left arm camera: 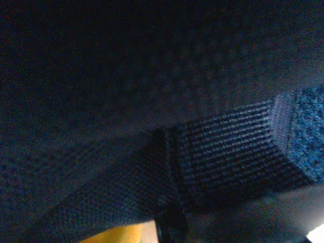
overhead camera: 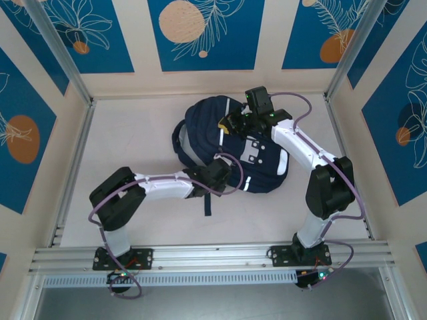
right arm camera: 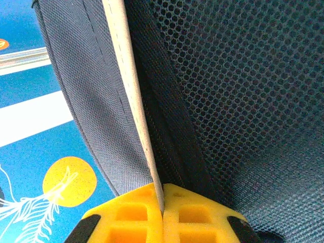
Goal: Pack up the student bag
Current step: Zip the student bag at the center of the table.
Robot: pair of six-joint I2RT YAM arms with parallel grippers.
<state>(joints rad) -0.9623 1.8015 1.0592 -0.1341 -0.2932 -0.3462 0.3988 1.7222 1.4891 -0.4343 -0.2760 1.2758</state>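
Top external view: the student bag (overhead camera: 227, 143) lies on the table (overhead camera: 127, 140), middle to far, a touch right of centre. My right gripper (overhead camera: 235, 122) sits over the bag's upper middle, and my left gripper (overhead camera: 215, 172) is pushed in against its near-left side.

On the right wrist camera the yellow fingers (right arm camera: 126, 217) are closed flush together, with the bag's pale trim (right arm camera: 132, 101) nipped between them and dark mesh lining (right arm camera: 243, 91) just to its right. That claw has hold of the bag by that trim.

The left wrist camera is pressed right up to dark weave, with a sliver of yellow finger (left arm camera: 121, 234) at the bottom. That claw stands partly open, but I cannot tell whether it has cloth in it.

I read this as the opening step, with one lip pinned so the mouth can be spread. The next move probably calls for a sure pinch from the left claw on the near fabric. Then comes a gentle pull apart, without letting that thin trim slip out of the right claw.
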